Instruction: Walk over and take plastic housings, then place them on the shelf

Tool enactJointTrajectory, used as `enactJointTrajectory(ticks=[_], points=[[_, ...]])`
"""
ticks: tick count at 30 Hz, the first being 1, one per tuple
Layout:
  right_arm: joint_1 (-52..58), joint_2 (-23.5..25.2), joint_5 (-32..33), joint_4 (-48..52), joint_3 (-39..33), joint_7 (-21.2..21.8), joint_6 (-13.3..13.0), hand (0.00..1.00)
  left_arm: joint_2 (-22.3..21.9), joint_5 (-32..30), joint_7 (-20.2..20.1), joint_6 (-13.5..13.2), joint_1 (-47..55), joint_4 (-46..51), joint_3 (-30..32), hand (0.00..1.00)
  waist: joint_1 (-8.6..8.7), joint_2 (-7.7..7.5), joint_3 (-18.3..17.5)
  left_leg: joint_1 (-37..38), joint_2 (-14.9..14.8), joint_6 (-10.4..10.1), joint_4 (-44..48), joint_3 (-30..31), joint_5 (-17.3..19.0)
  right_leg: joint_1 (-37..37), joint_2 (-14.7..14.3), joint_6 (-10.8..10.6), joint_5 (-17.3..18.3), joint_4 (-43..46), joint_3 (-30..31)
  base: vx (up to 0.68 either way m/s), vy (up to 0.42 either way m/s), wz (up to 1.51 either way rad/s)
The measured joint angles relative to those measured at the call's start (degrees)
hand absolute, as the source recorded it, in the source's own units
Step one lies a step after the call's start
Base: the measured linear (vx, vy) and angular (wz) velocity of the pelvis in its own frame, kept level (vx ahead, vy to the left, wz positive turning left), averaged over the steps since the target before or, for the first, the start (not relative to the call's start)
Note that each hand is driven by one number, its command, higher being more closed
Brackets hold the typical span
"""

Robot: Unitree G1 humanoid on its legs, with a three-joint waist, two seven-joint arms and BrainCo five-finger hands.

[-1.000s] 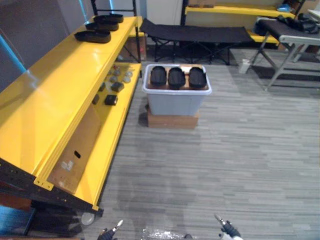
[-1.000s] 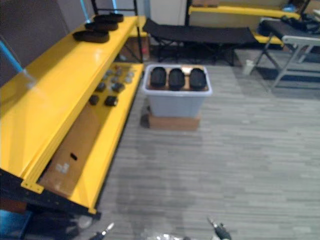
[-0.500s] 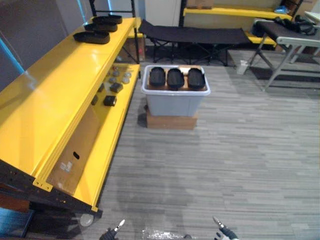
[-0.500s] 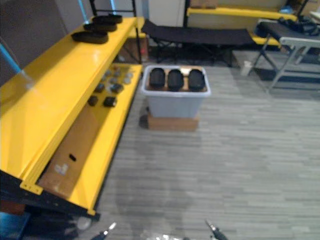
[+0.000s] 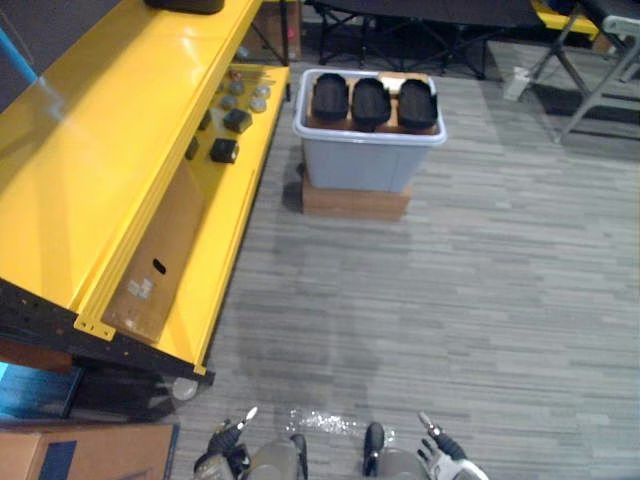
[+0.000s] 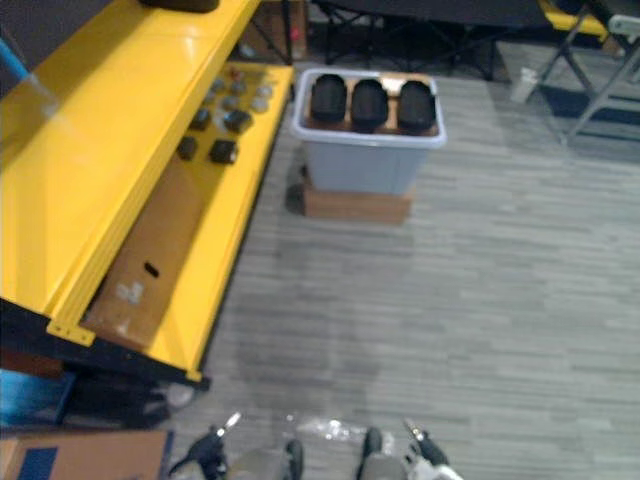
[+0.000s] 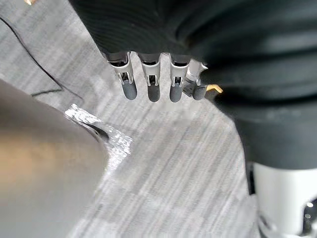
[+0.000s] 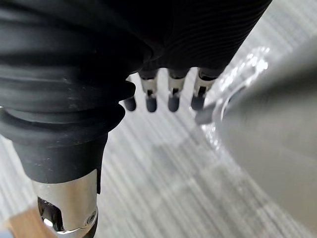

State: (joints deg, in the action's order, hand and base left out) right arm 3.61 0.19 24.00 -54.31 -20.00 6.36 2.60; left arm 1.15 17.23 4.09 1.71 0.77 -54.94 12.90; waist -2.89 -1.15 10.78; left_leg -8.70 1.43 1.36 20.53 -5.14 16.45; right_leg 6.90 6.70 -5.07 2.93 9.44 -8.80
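At the upper centre of the head views, three black oval plastic housings (image 5: pixel 372 100) lie side by side in the top of a pale grey bin (image 5: pixel 365 168). The bin stands on a low brown cardboard box (image 5: pixel 355 203), which rests on the grey plank floor (image 5: pixel 480 300). Just left of the bin runs the yellow shelf (image 5: pixel 90 170), which takes up the left side of the frame. Its broad top level carries a dark object (image 5: pixel 185 4) cut off by the upper edge. On the lower level, near the bin, sit several small dark and grey parts (image 5: pixel 222 150). Further down the frame a flat brown cardboard sheet (image 5: pixel 150 275) lies along that same level. A cardboard carton (image 5: pixel 85 455) shows in the lower left corner, below the end of the shelf. Grey table legs (image 5: pixel 590 70) stand in the upper right corner, well apart from the bin.

Both hands sit at the bottom edge, far from the bin and the shelf. The left hand (image 5: pixel 226 445) is left of centre and the right hand (image 5: pixel 440 455) is right of centre. In the left wrist view its fingers (image 7: pixel 150 89) hang straight in a row above the floor, loose and empty. The right wrist view shows that hand's fingers (image 8: pixel 172 96) the same way, relaxed with nothing in them.
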Motion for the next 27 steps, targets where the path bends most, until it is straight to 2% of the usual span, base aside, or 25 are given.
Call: enactJointTrajectory(ticks=[9,16,20,22,23,24,25,26,27], points=[[0.45,0.2,-0.06,0.41,0.43,0.15,-0.55,0.0,-1.27,-0.13,-0.09,-0.35,-0.84,0.03,-0.08,0.0,-0.44,0.21,-0.31,4.03,-0.34,-0.6,-0.13,-1.79,0.33,-3.34,0.08,0.03,0.01,0.04,-0.01,0.12,0.029,0.0],[0.95,0.17,-1.82,-0.39,0.65,1.91,-0.43,0.0,-1.13,-0.53,-0.28,-0.37,-0.47,-0.24,-0.09,0.0,-0.96,0.18,-1.33,6.85,-0.33,-0.66,-0.29,-1.85,0.37,-6.17,0.16,0.07,-0.03,-0.1,-0.11,0.07,0.018,0.02],[0.26,0.22,-1.62,-0.66,1.74,2.33,0.09,0.0,-1.0,-2.61,-0.31,-0.22,-0.42,-0.28,-0.1,0.0,-1.19,0.01,-1.62,6.84,-0.34,-0.66,-0.93,-1.94,0.37,-5.89,0.12,0.06,-0.05,-0.31,-0.21,0.03,-0.008,-0.01],[-0.03,0.12,-1.02,-1.13,1.74,2.26,0.21,0.0,-0.91,-2.7,-0.15,0.03,-0.23,-0.29,-0.08,0.0,-1.25,0.09,-1.59,7.21,-0.86,-0.66,-0.93,-2.7,0.37,-4.69,-0.06,0.06,-0.05,2.1,-0.12,0.01,-0.027,-0.21],[-0.36,-0.22,-1.12,-1.2,1.74,2.25,0.78,0.0,-0.65,-2.69,0.32,0.56,0.02,-0.43,-0.04,0.0,-1.35,0.43,-1.44,8.16,-1.79,-0.65,-1.11,-3.74,0.37,-2.93,-0.33,0.05,-0.05,6.43,-0.17,-0.04,-0.053,-0.54],[-0.63,-0.81,-1.3,-1.15,1.75,2.32,1.29,0.0,-0.39,-2.64,0.66,1.27,0.08,-0.57,-0.06,0.0,-1.36,1.08,-0.84,10.49,-2.71,-0.61,-2.2,-3.59,0.36,1.15,-0.63,-0.07,0.89,14.44,-0.83,-0.06,-0.064,-0.57],[-0.57,-1.03,-1.31,-1.2,1.74,2.37,1.31,0.0,-0.32,-2.66,0.81,1.59,0.29,-0.85,-0.15,0.0,-1.1,1.38,-0.59,11.68,-3.2,-0.6,-2.81,-3.54,0.37,1.95,-0.93,0.45,3.22,16.42,-1.04,-0.16,-0.081,-0.38],[-0.04,-1.42,-1.53,-1.16,1.72,2.42,1.62,0.0,0.89,-3.31,0.84,2.08,0.27,-2.11,-0.04,0.0,-0.72,1.45,-0.47,13.44,-4.59,-0.64,-3.01,-3.47,0.4,2.84,-1.77,1.14,5.48,14.28,-2.54,-0.2,-0.071,-0.04],[0.69,-1.43,-2.24,-1.18,1.7,2.44,1.67,0.0,1.32,-4.39,0.86,2.02,0.12,-2.49,0.18,0.0,-0.48,0.99,-0.46,13.82,-5.16,-0.85,-2.8,-3.39,0.52,3.37,-1.88,1.1,5.19,12.01,-3.2,-0.22,-0.065,0.16]])
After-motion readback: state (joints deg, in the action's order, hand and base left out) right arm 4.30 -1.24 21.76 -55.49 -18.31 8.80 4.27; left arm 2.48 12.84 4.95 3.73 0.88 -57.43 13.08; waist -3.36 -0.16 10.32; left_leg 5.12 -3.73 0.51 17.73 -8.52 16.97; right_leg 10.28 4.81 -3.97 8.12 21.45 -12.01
